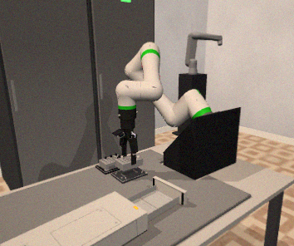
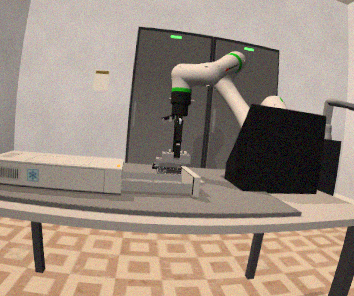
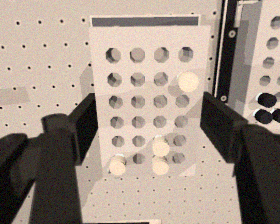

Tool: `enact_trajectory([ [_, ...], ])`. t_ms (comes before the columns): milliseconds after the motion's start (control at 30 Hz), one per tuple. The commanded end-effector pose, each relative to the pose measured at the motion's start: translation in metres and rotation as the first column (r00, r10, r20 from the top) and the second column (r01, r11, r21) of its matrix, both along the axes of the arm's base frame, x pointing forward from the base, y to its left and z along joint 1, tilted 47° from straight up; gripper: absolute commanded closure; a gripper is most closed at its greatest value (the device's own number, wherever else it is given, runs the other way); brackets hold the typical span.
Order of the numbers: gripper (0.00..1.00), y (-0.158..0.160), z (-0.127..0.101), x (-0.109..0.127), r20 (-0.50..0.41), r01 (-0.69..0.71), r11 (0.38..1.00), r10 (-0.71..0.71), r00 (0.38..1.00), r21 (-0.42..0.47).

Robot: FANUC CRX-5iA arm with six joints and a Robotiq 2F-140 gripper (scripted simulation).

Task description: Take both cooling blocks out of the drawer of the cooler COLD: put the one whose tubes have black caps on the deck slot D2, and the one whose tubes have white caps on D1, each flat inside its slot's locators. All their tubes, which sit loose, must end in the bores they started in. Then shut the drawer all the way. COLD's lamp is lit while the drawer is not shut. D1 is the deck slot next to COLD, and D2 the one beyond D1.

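Note:
My gripper points down and is shut on the white-capped block. It holds the block low over the perforated deck, above slot D1; I cannot tell if it touches the deck. Several white caps show in its bores. D1 bears no block. The black-capped block sits in slot D2, to the right in the wrist view. The drawer stands open and empty. The lamp is lit orange.
The cooler COLD stands at the left. The drawer's upright handle sticks up in front of D1. The black wedge-shaped stand under the arm is on the right.

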State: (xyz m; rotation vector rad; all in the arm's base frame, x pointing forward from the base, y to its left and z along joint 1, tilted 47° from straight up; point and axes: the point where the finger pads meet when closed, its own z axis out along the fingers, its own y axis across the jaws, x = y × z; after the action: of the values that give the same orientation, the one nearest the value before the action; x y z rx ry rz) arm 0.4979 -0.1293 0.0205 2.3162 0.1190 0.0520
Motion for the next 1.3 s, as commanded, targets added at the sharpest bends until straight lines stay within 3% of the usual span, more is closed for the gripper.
enact_trajectory([
  [0, 0.90, -0.002, -0.002, 0.001, 0.001, -0.002, 1.000, 0.002, 1.000, 0.000],
  [867, 0.90, -0.015, -0.014, 0.002, 0.001, -0.002, 1.000, 0.002, 1.000, 0.000],
  [1267, 0.90, -0.010, -0.010, 0.002, 0.001, -0.002, 1.000, 0.002, 1.000, 0.000],
])
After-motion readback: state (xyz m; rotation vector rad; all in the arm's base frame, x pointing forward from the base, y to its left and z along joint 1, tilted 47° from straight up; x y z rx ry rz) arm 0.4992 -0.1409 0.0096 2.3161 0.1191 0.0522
